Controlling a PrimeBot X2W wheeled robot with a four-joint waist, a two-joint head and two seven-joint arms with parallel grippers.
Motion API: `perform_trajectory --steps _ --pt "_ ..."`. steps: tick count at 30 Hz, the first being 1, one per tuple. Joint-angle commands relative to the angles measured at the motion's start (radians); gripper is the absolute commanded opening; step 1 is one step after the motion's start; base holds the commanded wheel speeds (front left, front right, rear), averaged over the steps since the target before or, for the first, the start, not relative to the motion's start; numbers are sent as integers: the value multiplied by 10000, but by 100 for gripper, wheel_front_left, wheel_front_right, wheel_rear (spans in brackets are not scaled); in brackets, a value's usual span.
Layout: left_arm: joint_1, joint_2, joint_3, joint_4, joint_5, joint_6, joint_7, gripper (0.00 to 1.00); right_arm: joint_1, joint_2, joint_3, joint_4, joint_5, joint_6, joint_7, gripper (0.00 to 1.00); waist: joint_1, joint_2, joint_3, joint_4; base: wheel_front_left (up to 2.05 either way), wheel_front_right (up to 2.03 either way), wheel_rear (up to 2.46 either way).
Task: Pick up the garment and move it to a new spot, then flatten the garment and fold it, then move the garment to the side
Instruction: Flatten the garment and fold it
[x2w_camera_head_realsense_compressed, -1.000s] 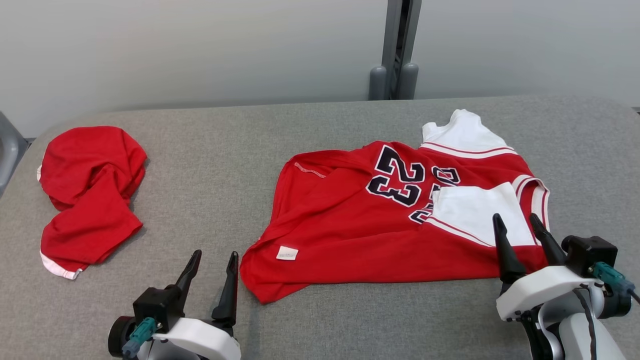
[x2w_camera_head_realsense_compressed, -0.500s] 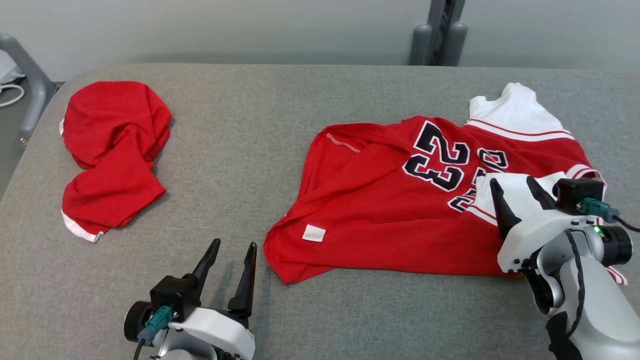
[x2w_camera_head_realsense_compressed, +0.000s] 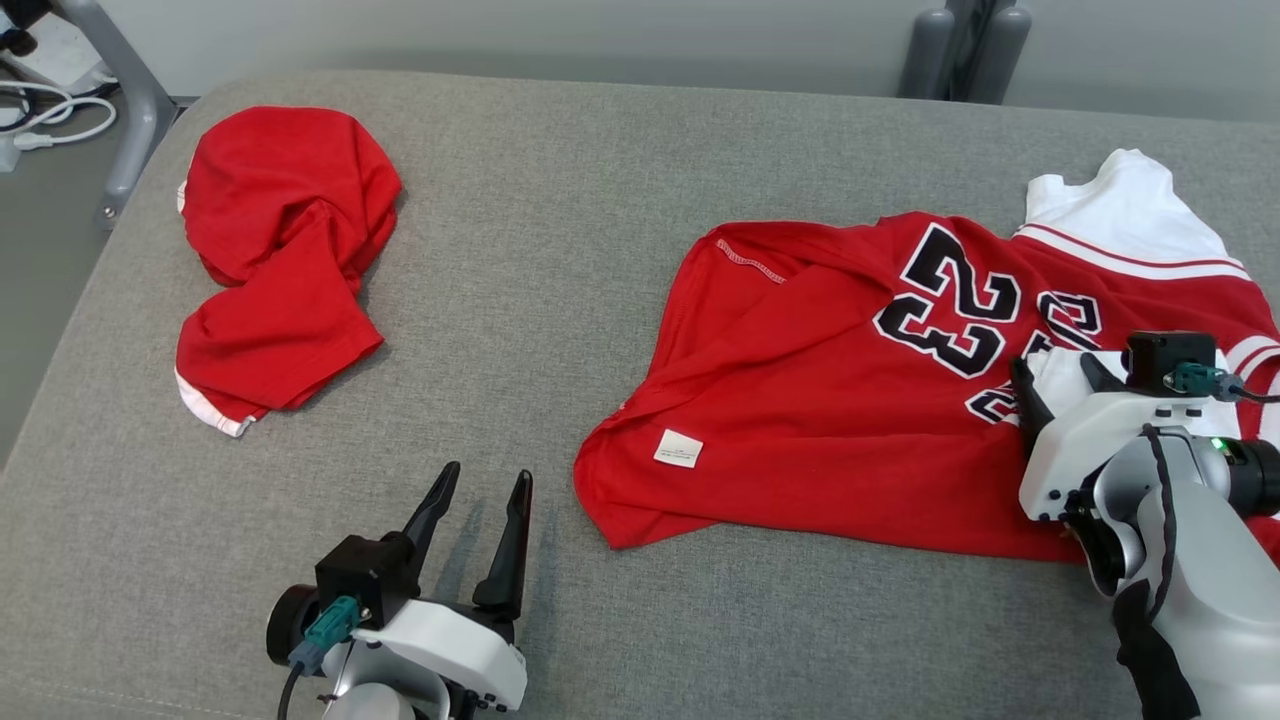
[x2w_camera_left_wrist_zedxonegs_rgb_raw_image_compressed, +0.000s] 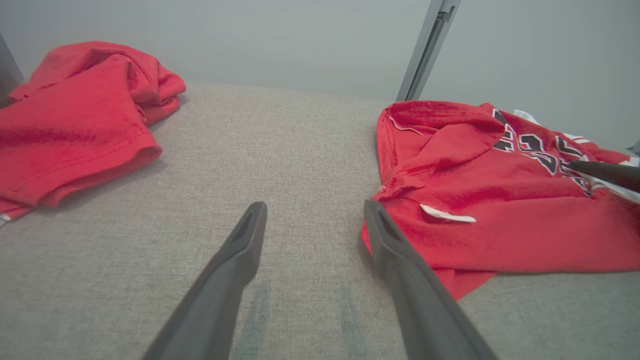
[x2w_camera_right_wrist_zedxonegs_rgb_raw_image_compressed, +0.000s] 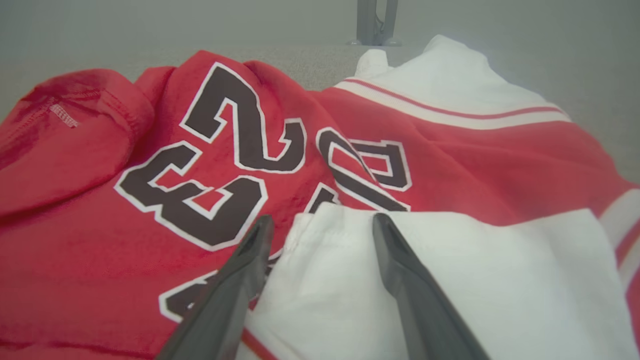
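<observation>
A red jersey (x2w_camera_head_realsense_compressed: 820, 400) with black "23" numerals and white sleeves lies rumpled on the grey padded table (x2w_camera_head_realsense_compressed: 560, 250), right of centre. My right gripper (x2w_camera_head_realsense_compressed: 1052, 363) stands open just above it, its fingers straddling the edge of a folded white sleeve (x2w_camera_right_wrist_zedxonegs_rgb_raw_image_compressed: 500, 275) beside the numerals (x2w_camera_right_wrist_zedxonegs_rgb_raw_image_compressed: 225, 150); nothing is gripped. My left gripper (x2w_camera_head_realsense_compressed: 487, 473) is open over bare table, just left of the jersey's near corner (x2w_camera_left_wrist_zedxonegs_rgb_raw_image_compressed: 400, 240). In the wrist views both sets of fingers, left gripper (x2w_camera_left_wrist_zedxonegs_rgb_raw_image_compressed: 315, 205) and right gripper (x2w_camera_right_wrist_zedxonegs_rgb_raw_image_compressed: 323, 217), are spread wide.
A second red garment (x2w_camera_head_realsense_compressed: 285, 250) lies crumpled at the table's far left, also seen as a red heap (x2w_camera_left_wrist_zedxonegs_rgb_raw_image_compressed: 75, 115). A grey post (x2w_camera_head_realsense_compressed: 965, 40) stands behind the table. A metal frame leg (x2w_camera_head_realsense_compressed: 125, 110) and white cables (x2w_camera_head_realsense_compressed: 50, 110) are off the left edge.
The head camera has swung left and down, shifting the whole scene right. My right gripper has moved forward over the jersey to the white sleeve's edge. The left gripper stays open beside the jersey.
</observation>
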Motion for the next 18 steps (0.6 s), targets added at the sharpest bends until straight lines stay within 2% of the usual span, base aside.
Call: perform_trajectory --steps 1,2,3,4,5,11,18 --pt "-218 37 -35 -17 -97 41 -40 100 -196 -84 -16 207 -114 -7 -53 100 0 0 76 82 0 0 0" --pt "-242 35 -46 -11 -119 49 -40 100 -262 -92 -15 307 -163 -7 -59 100 0 0 101 108 0 0 0" --pt "-258 37 -63 -2 -122 61 -40 100 -320 -79 -33 418 -148 -7 -38 86 0 0 117 127 0 0 0" --pt "-278 37 -77 4 -134 57 -40 100 -380 -104 -48 503 -179 -7 -75 16 0 0 123 137 0 0 0" --pt "-294 37 -78 9 -153 79 -40 100 -431 -139 -95 596 -215 -7 -141 0 0 0 113 134 0 0 0" --pt "-171 37 50 81 -141 107 -40 100 -524 100 -229 886 -138 -7 -546 0 0 0 -131 -202 0 0 0" --pt "104 38 216 20 -131 183 -40 100 -204 354 58 295 268 -7 -1095 0 0 0 -676 -1080 0 0 0"
